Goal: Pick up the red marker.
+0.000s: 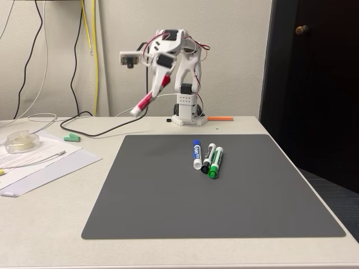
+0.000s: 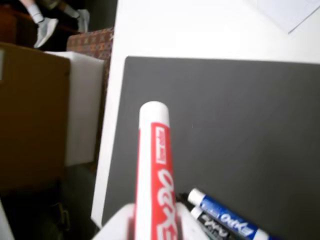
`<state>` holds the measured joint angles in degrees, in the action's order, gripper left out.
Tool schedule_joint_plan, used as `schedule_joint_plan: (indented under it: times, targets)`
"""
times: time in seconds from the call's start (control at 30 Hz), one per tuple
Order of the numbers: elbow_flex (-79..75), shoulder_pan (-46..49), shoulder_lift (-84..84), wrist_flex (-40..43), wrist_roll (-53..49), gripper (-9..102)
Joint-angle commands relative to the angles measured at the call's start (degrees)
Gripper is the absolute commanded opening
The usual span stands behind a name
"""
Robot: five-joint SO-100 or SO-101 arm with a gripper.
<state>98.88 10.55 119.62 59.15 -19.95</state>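
Above the table point(image 1: 50, 224), the red marker point(image 1: 147, 100) is held aloft, clamped in the tool point(image 1: 160, 84) of the white arm point(image 1: 182, 73), well clear of the grey mat point(image 1: 168, 190). Its white end is tilted downward and to the left in the fixed view. In the wrist view, the red marker point(image 2: 156, 170) is seen gripped between the white fingers point(image 2: 116, 225), its white end pointing away from the camera. On the mat, a blue-capped marker point(image 1: 197, 154), a black-capped marker point(image 1: 208, 157) and a green-capped marker point(image 1: 216, 162) are laid side by side. An orange stick point(image 1: 220, 118) is seen beside the arm's base. Papers point(image 1: 39, 162) and a tape roll point(image 1: 21, 141) are placed at the left of the table.
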Motion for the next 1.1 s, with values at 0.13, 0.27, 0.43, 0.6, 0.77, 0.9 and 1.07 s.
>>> schedule_joint_plan:
  times: [0.13, 0.27, 0.43, 0.6, 0.77, 0.9, 1.07]
  targets:
    - [-3.3, -7.3, 6.6, -1.8, 10.7, 2]
    - [-2.6, -10.3, 10.3, -2.1, 15.7, 2]
    - [-2.6, -13.2, 14.5, -0.7, 18.5, 2]
    - [-2.5, -13.8, 19.1, -0.9, 18.6, 2]
    - [-2.3, -12.7, 22.5, -2.3, 15.1, 2]
    - [-1.6, -11.7, 22.8, -4.3, 18.1, 2]
    - [0.2, -9.2, 25.8, -3.3, 18.6, 2]
